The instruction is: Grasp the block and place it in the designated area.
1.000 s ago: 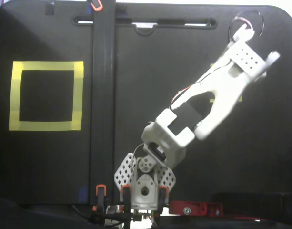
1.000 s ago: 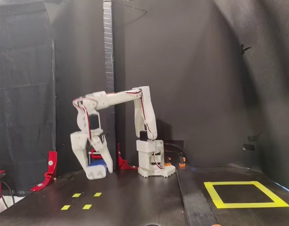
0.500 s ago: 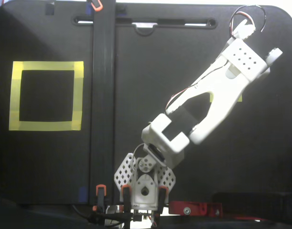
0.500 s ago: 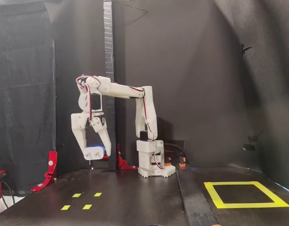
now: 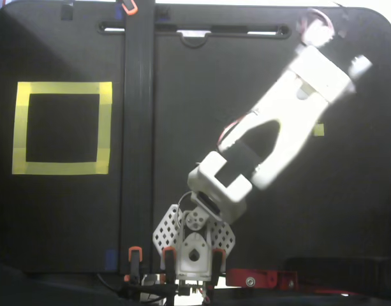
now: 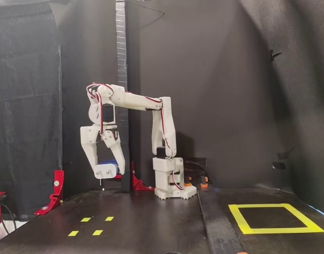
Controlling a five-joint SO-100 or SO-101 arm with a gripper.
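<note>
In a fixed view from the side, my gripper (image 6: 107, 171) hangs point-down above the left part of the table, shut on the blue-and-white block (image 6: 113, 168). The block shows between the white fingers (image 6: 119, 157), well clear of the surface. In a fixed view from above, the white arm (image 5: 291, 108) reaches to the upper right and covers both gripper and block. The designated area (image 5: 61, 88) is a wide yellow tape square with black inside, at the left from above. From the side, the designated area (image 6: 278, 230) lies at the lower right, far from the gripper.
Several tiny yellow markers (image 6: 98, 232) lie on the table below the gripper; one marker (image 5: 318, 130) shows beside the arm from above. A black upright post (image 6: 121, 79) stands behind the arm. A red clamp (image 6: 56, 190) sits at the left edge. The arm's base (image 6: 172, 189) is at the middle of the table's edge.
The arm has risen, lifting the gripper and the held block from near the table surface to well above it. From above, the forearm has swung slightly.
</note>
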